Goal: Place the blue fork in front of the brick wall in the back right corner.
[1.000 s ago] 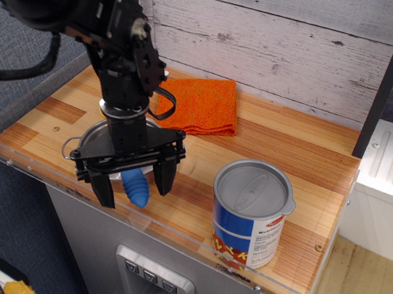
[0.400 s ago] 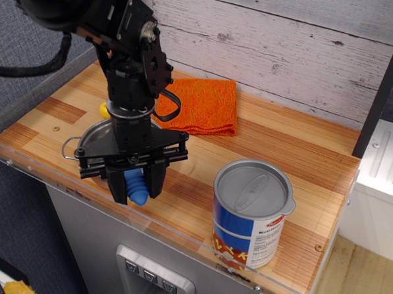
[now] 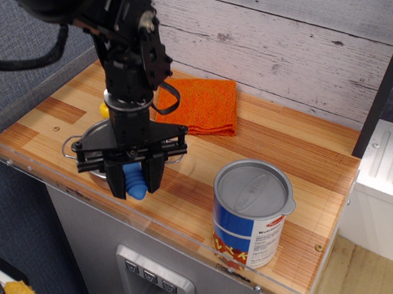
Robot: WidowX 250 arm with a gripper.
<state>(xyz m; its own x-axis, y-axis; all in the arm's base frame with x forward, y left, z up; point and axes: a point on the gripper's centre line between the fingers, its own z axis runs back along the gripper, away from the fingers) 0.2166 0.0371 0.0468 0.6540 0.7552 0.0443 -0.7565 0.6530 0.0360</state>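
The blue fork (image 3: 134,182) shows only as its ribbed blue handle, held between the fingers of my gripper (image 3: 134,185). Its tines are hidden behind the gripper. The gripper is shut on the handle and holds it a little above the front left of the wooden table, over a metal pot (image 3: 91,141). The brick wall (image 3: 287,46), whitewashed planks with dark seams, runs along the back of the table. The back right corner lies far from the gripper.
An orange cloth (image 3: 202,105) lies at the back centre. A tall blue and white can (image 3: 251,212) stands at the front right. A yellow piece (image 3: 103,109) peeks out behind the pot. A clear plastic rim (image 3: 179,235) edges the table front. A dark post (image 3: 384,84) stands at the right.
The gripper's fingers have closed on the blue handle, and the gripper has lifted it slightly.
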